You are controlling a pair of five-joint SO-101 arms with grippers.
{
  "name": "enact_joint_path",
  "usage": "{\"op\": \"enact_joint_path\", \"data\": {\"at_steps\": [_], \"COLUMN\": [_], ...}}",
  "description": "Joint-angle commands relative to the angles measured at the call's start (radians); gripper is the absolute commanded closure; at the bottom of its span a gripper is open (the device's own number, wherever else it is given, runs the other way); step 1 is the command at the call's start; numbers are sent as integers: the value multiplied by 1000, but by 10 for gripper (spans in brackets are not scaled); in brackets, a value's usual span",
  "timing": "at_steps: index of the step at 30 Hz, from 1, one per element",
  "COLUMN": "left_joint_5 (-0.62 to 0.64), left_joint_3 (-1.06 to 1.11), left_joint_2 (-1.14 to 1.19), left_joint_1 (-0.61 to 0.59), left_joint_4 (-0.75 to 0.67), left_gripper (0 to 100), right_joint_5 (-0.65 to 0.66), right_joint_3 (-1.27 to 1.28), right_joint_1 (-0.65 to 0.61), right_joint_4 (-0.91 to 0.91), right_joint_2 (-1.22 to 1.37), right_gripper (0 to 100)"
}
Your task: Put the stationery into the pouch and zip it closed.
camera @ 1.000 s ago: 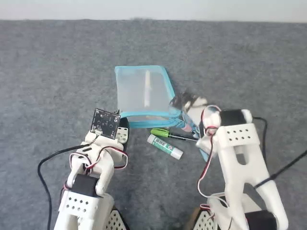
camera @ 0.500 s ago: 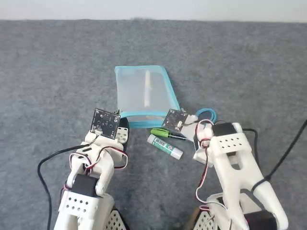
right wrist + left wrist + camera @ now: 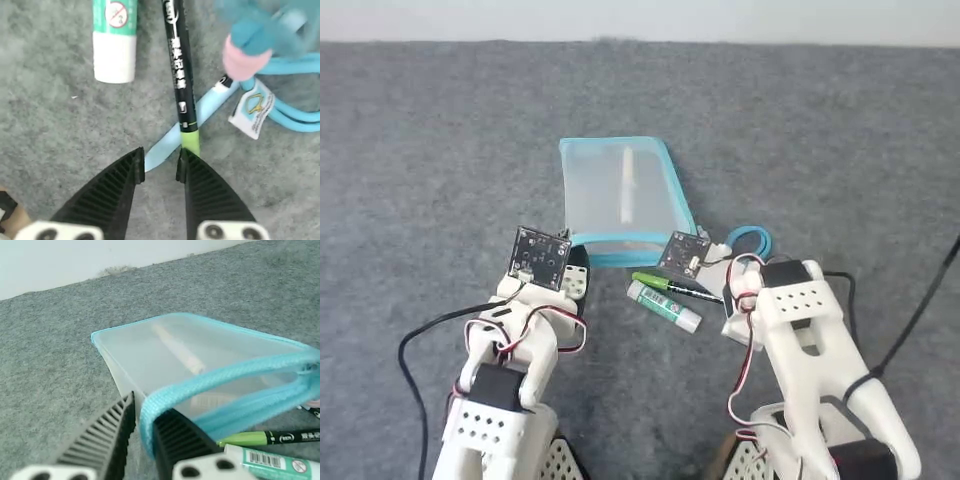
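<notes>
Left gripper [image 3: 145, 407]: fingers pinch pouch [image 3: 200, 355] rim, holding mouth open. Right gripper [image 3: 160, 157]: fingers slightly parted, empty, at pen [image 3: 178, 75] beside pouch.

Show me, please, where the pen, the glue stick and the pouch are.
pen [image 3: 178, 70], right wrist view, on its black barrel.
glue stick [image 3: 115, 60], right wrist view, on its white end.
pouch [image 3: 620, 190], high view, on its clear panel.

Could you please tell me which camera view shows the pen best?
The right wrist view: the pen runs nearly full length toward the right claw. The high view shows it small; the left wrist view catches one end.
</notes>
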Motion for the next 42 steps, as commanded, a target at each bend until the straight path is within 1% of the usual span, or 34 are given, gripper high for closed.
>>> {"op": "enact_joint_path", "data": {"at_steps": [1, 6, 12, 16, 18, 21, 23, 26, 30, 34, 42], "left_joint_5": [3, 3, 3, 3, 3, 3, 3, 3, 3, 3, 3], "left_joint_3": [-5, -5, -5, -5, -5, -5, -5, -5, -5, -7, -7], "left_joint_2": [6, 6, 9, 9, 9, 8, 6, 5, 5, 5, 5], "left_joint_1": [6, 6, 6, 6, 6, 6, 6, 6, 6, 6, 6], "left_joint_4": [-15, -15, -15, -15, -15, -15, -17, -17, -17, -18, -18], "left_gripper": [988, 988, 988, 988, 988, 988, 988, 988, 988, 988, 988], "right_joint_5": [8, -5, -75, -133, -133, -130, -129, -121, -63, -29, -35], "right_joint_3": [12, 34, 29, -21, -60, -143, -193, -218, -209, -180, -178], "right_joint_1": [1, 1, 2, 1, 1, -7, -7, -5, -4, -1, -1], "right_joint_4": [-16, -16, -18, -7, 10, 87, 96, 64, 42, -15, -88], "right_joint_2": [-44, -44, -54, -56, -56, -56, -53, -44, -31, 53, 225], "right_gripper": [885, 886, 953, 872, 837, 832, 832, 832, 832, 833, 833]}}
